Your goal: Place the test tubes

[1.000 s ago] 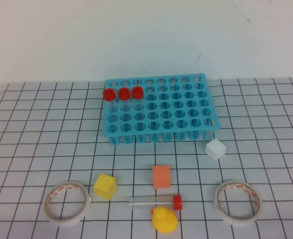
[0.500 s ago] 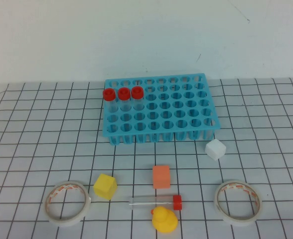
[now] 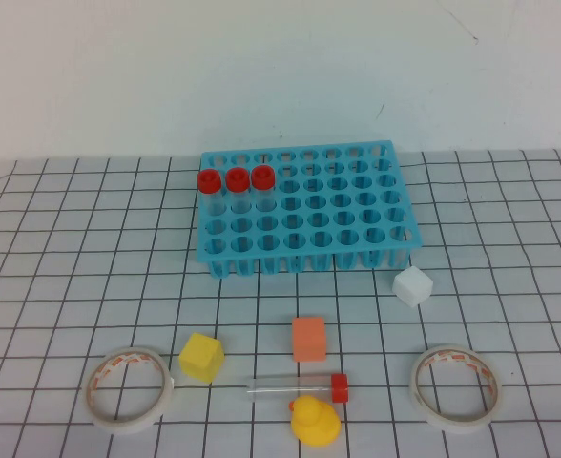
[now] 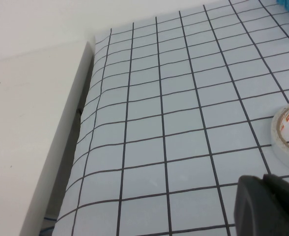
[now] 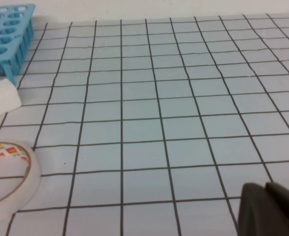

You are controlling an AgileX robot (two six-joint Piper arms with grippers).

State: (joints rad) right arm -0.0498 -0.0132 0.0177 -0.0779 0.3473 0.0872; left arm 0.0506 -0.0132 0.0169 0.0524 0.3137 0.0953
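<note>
Well, here is how the table stands:

- Toward the back of the gridded sheet stands a blue rack.
- Three red-capped test tubes stand upright side by side in the holes at its left end: a first, a second and a third.
- One loose test tube lies flat on the sheet near the front edge, well apart from the rack, with its red cap at the right end.
- A yellow duck sits right against the loose tube's front side, under the capped end.
- An orange cube rests just behind that tube, and a yellow cube lies off to its left.
- A white cube sits just beside the rack's front right corner.
- Two tape rolls lie flat near the front, a left roll and a right roll, with the loose tube between them.
- The left gripper hangs over the sheet near the left roll, its fingers pressed together and gripping nothing.
- The right gripper hangs over bare sheet to the right of the right roll, likewise closed tight and empty.
</note>
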